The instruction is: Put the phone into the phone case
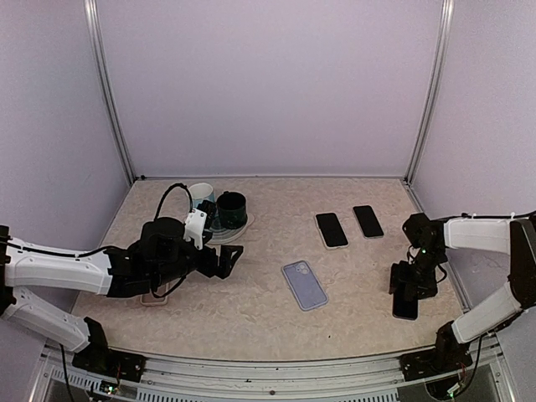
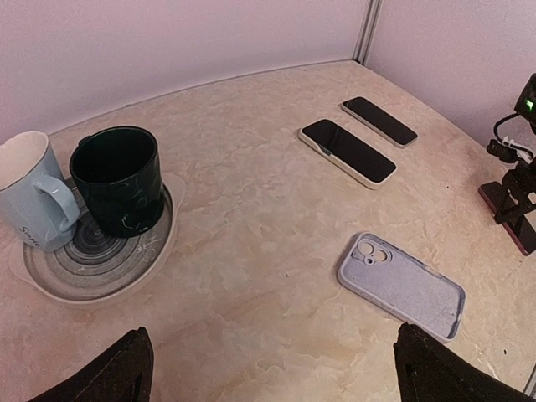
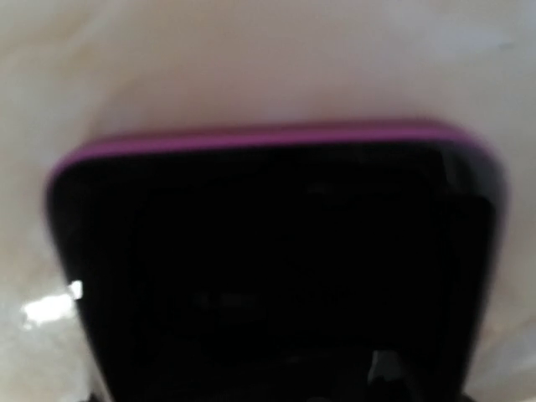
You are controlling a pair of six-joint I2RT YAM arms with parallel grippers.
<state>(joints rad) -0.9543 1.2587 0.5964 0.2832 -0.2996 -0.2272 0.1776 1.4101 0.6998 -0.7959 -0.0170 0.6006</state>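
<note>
The lavender phone case [image 1: 304, 285] lies flat at the middle of the table, camera cutout toward the back; it also shows in the left wrist view [image 2: 402, 274]. A dark phone [image 1: 405, 308] with a magenta edge lies near the right side and fills the right wrist view [image 3: 276, 251]. My right gripper [image 1: 408, 289] points down at its far end with its fingers spread; whether they touch it is unclear. My left gripper [image 1: 224, 261] hangs open and holds nothing, above bare table left of the case [image 2: 272, 360].
Two more dark phones [image 1: 332, 229] [image 1: 368, 221] lie side by side at the back right. A dark mug [image 1: 231, 209] and a pale blue mug [image 1: 201, 197] stand on a round plate [image 1: 226, 235] at the back left. Metal posts stand at the back corners.
</note>
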